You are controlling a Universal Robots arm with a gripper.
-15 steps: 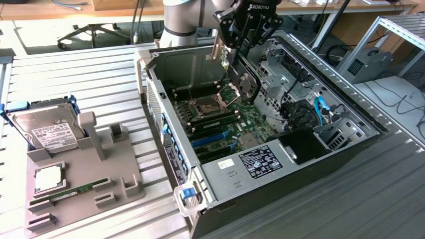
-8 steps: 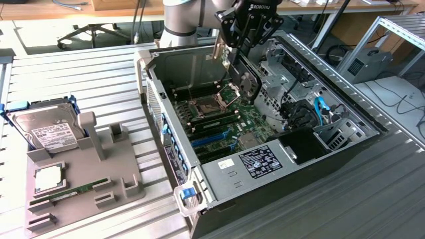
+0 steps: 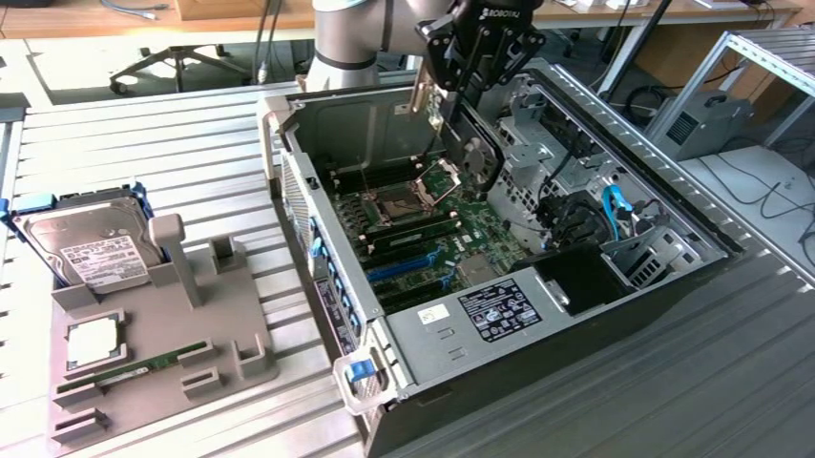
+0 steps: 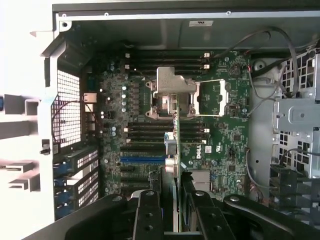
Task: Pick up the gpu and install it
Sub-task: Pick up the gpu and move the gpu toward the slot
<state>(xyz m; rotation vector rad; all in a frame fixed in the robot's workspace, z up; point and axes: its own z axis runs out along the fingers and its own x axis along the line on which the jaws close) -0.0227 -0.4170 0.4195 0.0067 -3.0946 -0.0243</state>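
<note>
The claw is gripping the graphics card by one edge, holding it upright. The card is hanging in the open computer case, above the case's main circuit board.

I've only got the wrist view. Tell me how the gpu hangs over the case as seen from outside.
Observer: The hand holds the gpu on edge over the open case. Its lower edge looks clear of the board.
Operator: Now tell me what stands beside the case.
Observer: A grey holder on the exterior view's left, with a hard drive upright in it.
Operator: Name anything else in that holder.
Observer: A green memory stick stands on its long edge in it.
</note>
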